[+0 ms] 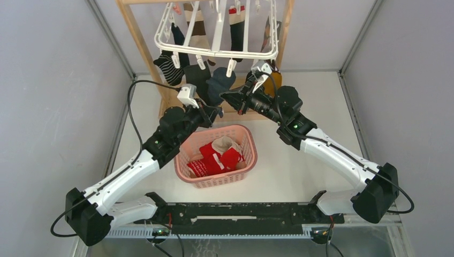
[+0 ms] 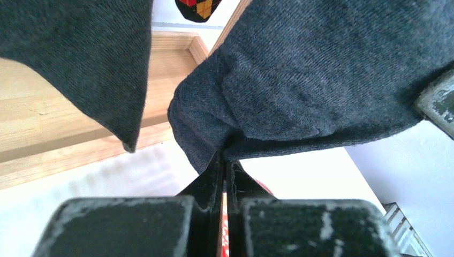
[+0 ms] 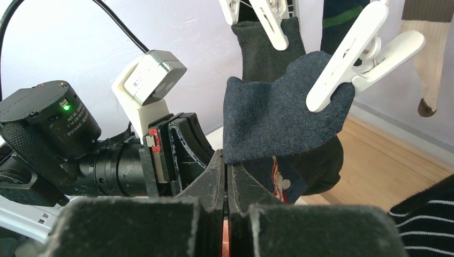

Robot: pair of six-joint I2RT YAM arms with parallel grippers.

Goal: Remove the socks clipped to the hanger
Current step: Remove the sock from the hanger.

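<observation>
Two claws crowd one dark grey sock (image 2: pixel 321 80), clipped at the hanger's (image 1: pixel 217 52) near edge. Now the left claw (image 2: pixel 224 155) pinches its lower edge; the right claw (image 3: pixel 227 160), pressed together, touches its corner. Next, I'd say: a firm downward tug off the clip (image 3: pixel 342 69).

White table (image 1: pixel 278 171): pink basket (image 1: pixel 214 182) mid-table; wooden stand (image 1: pixel 138 43) base at far side.

socks (image 1: pixel 199 78) dangling ahead, wooden stand (image 1: pixel 143 48) behind, basket (image 1: pixel 219 181) below
</observation>
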